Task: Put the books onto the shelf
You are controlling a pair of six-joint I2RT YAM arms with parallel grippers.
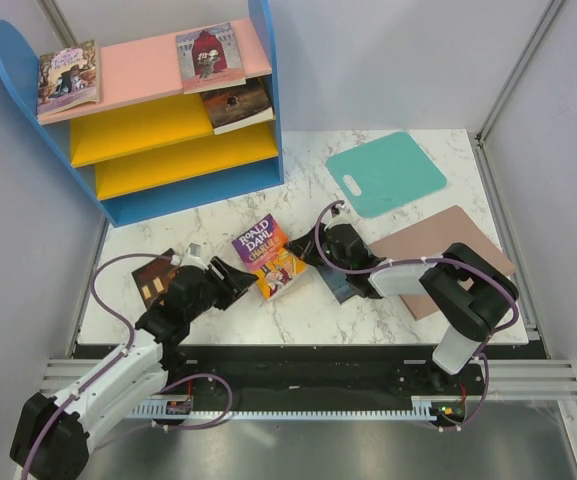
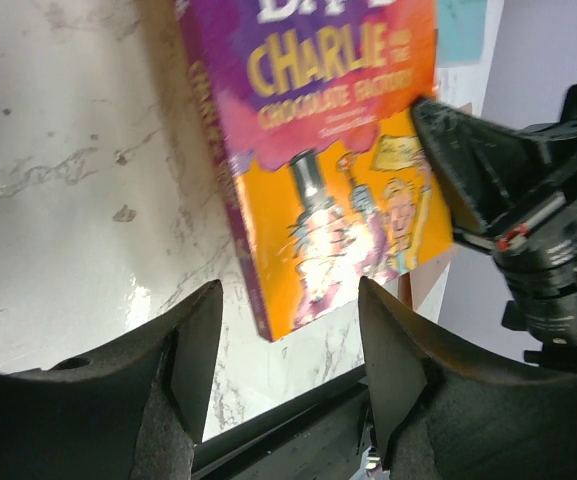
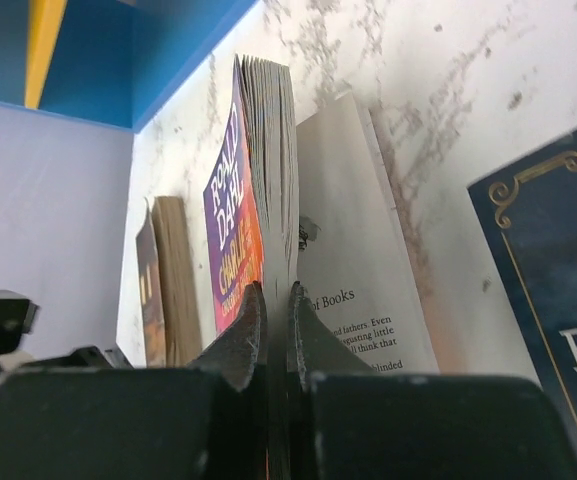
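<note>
The purple-and-yellow Roald Dahl book lies mid-table, its right edge raised. My right gripper is shut on its block of pages, while a printed leaf hangs open beside the jaws. My left gripper stands open just left of that book, its fingers apart and touching nothing. A dark brown-orange book lies by the left arm. Partly under the right wrist is a navy book. The blue-sided shelf holds two books on its pink top board and one on a yellow board.
A teal mat with a handle hole lies at the back right. A pinkish-brown mat sits under the right arm. The table's front edge is close below the left fingers.
</note>
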